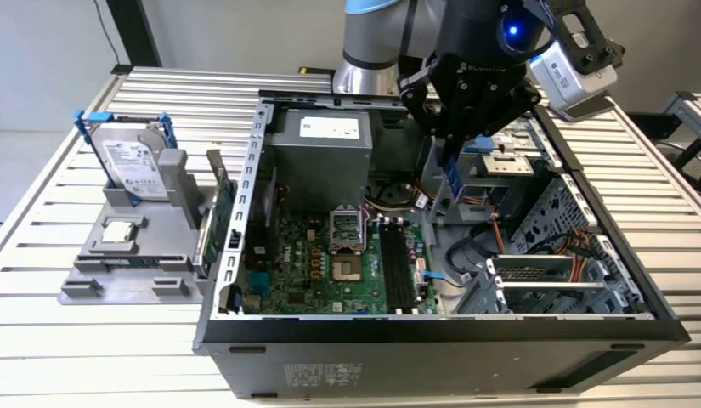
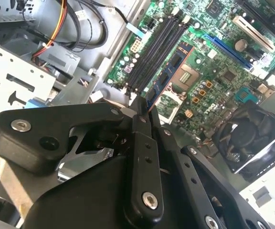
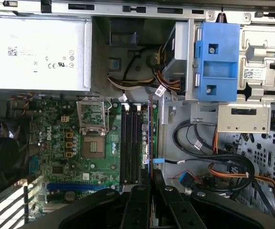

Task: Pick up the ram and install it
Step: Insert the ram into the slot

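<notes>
Slatted table [image 1: 38,357] is bearing open PC case [image 1: 441,340] | gripper [image 1: 452,151] is hovering above motherboard [image 1: 310,280], fingers [image 3: 140,202] clamping ram [image 1: 451,185] edge-down | likely orienting contacts toward memory slots [image 1: 398,263]

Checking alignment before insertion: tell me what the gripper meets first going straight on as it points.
The ram in the gripper would likely meet the black memory slots, or board just beside them; depth is unclear.

You have a black metal gripper [image 1: 452,140], a thin blue circuit-board ram [image 1: 450,183], a green motherboard [image 3: 56,157] carrying long black plastic slots [image 3: 130,143], a blue plastic bracket [image 3: 217,57], orange wires [image 3: 228,172], and a silver-striped slatted bench [image 1: 44,229].
</notes>
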Tool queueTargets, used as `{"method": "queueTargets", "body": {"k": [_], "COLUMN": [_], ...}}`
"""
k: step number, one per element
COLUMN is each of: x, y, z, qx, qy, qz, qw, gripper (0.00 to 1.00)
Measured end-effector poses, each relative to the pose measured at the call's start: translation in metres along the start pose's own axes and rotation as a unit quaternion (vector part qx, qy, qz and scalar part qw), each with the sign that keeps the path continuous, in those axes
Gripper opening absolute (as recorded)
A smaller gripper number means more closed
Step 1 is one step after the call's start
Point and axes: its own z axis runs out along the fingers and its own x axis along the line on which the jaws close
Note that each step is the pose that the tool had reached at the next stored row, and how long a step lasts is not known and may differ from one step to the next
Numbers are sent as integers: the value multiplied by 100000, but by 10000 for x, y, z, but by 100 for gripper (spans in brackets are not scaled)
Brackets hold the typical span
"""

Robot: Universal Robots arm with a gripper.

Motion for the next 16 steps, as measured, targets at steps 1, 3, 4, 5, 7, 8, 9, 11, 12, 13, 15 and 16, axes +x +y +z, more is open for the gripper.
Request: {"method": "queueTargets", "body": {"k": [1,3,4,5,7,8,9,11,12,13,15,16], "x": [-1,-2,-2,-2,-2,-2,-2,-2,-2,-1,-1,-1], "y": [0,0,0,0,0,0,-1,-6,-10,-15,-25,-30], "z": [9,14,14,14,15,19,25,40,49,58,79,88], "qx": [39,74,70,68,67,54,45,61,60,67,70,74], "qy": [1,2,-1,0,-1,-6,-9,-5,-5,-4,-3,-2], "qz": [44,88,101,112,124,126,125,138,165,206,298,336], "qw": [100000,100000,100000,100000,100000,100000,100000,100000,100000,100000,100000,99999], "gripper": [0,0,0,0,0,0,0,0,0,0,0,0]}}
